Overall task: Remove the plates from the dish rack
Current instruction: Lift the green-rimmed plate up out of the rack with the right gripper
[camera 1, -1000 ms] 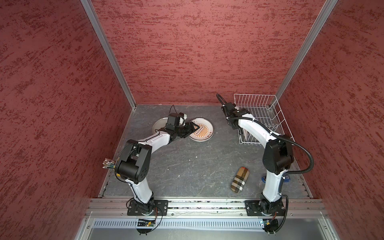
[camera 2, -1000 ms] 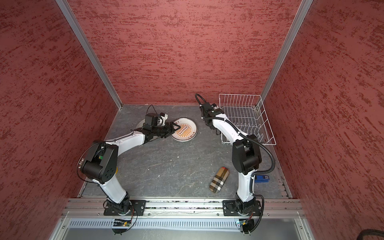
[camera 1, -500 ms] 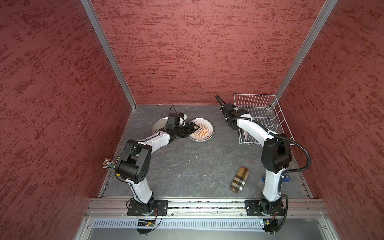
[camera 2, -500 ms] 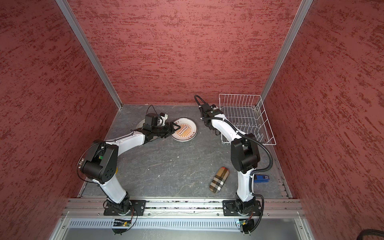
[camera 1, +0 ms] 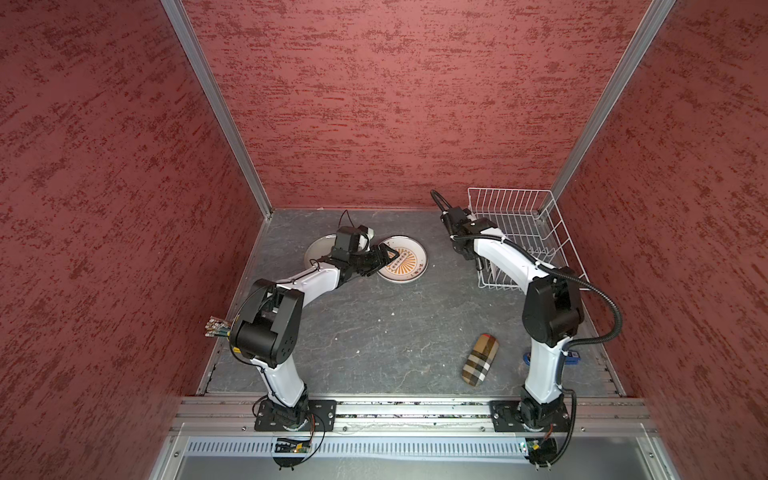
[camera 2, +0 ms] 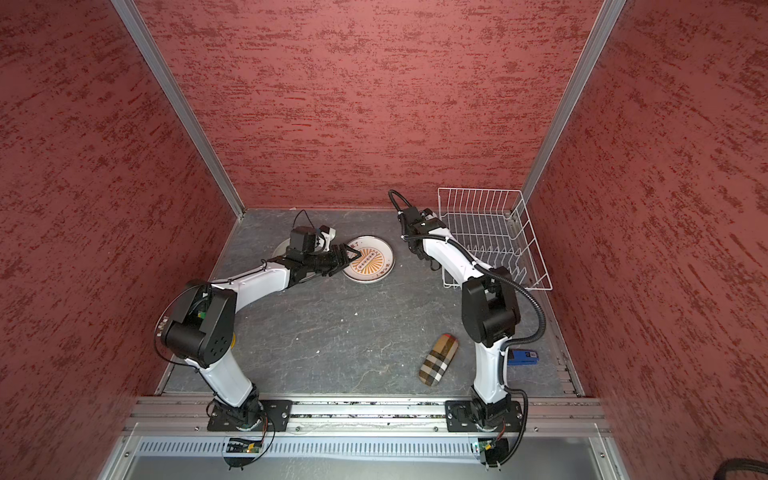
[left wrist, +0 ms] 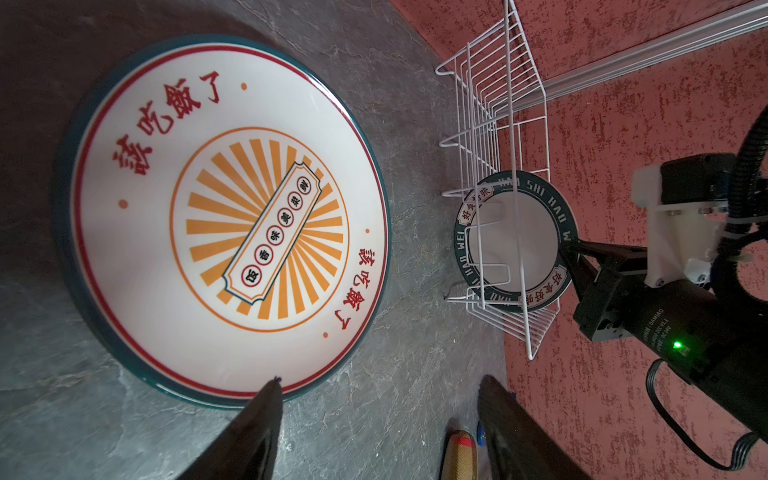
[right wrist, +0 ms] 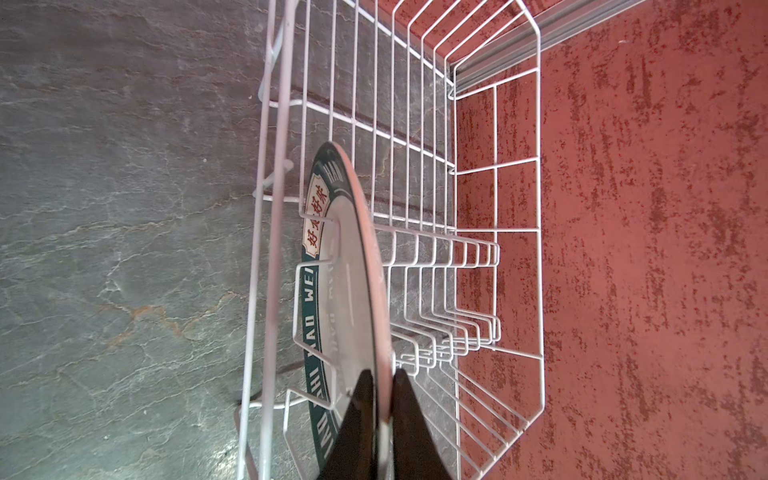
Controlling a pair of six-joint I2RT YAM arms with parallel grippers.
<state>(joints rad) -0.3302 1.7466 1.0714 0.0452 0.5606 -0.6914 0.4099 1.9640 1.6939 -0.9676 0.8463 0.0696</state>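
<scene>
Right claw (right wrist: 383, 374) has closed onto the plate in the rack (right wrist: 539, 208).

Its fingers pinch the rim of the lettered plate (right wrist: 349, 291), which stands on edge between prongs at the rack's end nearest the arm bases. In both top views the rack (camera 1: 507, 190) sits in the back right corner of the bench (camera 1: 374, 332). At mid-back the left claw (left wrist: 380, 380) hangs spread over the edge of the sunburst plate (camera 1: 409, 268), which lies flat; no fingertip touches it. The grey plate (camera 1: 316, 249) lies flat just beside it, partly under the left arm. A checked case (camera 1: 480, 360) lies near the right arm's base.
</scene>
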